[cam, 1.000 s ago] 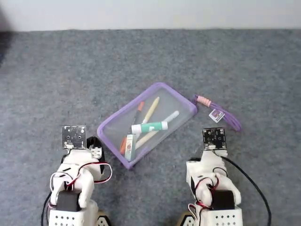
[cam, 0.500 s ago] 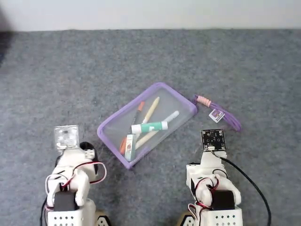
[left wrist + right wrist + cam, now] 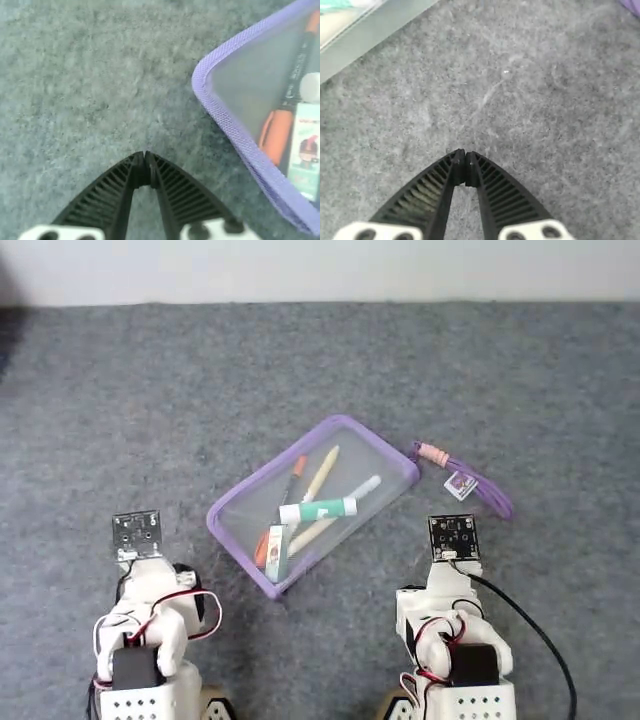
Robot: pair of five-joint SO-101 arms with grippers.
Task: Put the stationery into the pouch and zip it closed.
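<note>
Now our left hand (image 3: 144,169) has backed off the pouch (image 3: 243,508); it and our right hand (image 3: 465,167) sit closed, empty, so we're likely finishing.

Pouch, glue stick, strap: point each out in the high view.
pouch (image 3: 243,517), high view, bare clear face near its left corner
glue stick (image 3: 318,509), high view, green label mid-barrel
strap (image 3: 433,453), high view, pink sleeve by the pouch's corner
</note>
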